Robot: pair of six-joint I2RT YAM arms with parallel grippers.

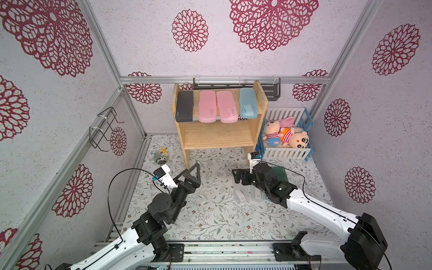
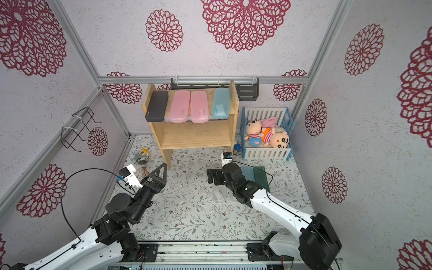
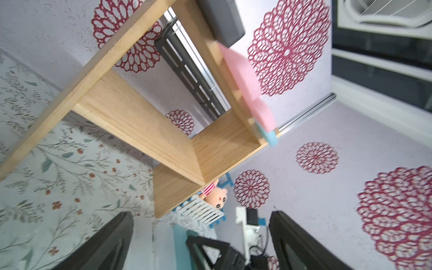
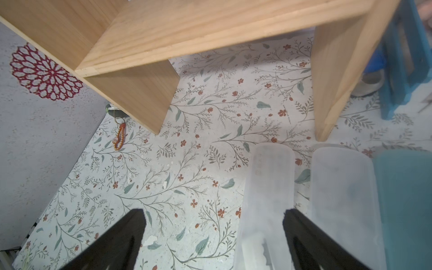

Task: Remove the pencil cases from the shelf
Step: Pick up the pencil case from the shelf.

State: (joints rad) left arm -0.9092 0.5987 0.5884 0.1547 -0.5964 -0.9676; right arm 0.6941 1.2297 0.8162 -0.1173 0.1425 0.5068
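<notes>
The shelf (image 1: pixel 219 136) is standing at the back of the floral table (image 1: pixel 210 224), in front of a dark rack (image 1: pixel 273 91) and beside a slatted crate (image 1: pixel 286 153) that is holding plush toys (image 1: pixel 286 134). Four cases are lying side by side across its top tier, their front ends overhanging the edge: a black case (image 1: pixel 184 106), a pink case (image 1: pixel 207 107), a second pink case (image 1: pixel 227 107) and a blue case (image 1: pixel 248 102), which is resting against the side panel. The black case is carrying small white lettering near its front end, and each pink case is showing faint print; none of it is legible. Four more cases are lying on the table in front of the shelf leg nearest the crate: a frosted case (image 4: pixel 268 187), a second frosted case (image 4: pixel 343 198), a second blue case (image 2: pixel 247 173) and a green case (image 2: pixel 260 178), set in a row and close together. A white slip is showing through the frosted case in both top views, its text unreadable. The right gripper (image 4: pixel 215 210) is hovering well above the frosted case, jaws spread wide and gripping nothing, one finger overlapping that case in the right wrist view. The left gripper (image 3: pixel 201 214) is pointing at the shelf from near its other front leg, jaws likewise spread wide and holding nothing.
</notes>
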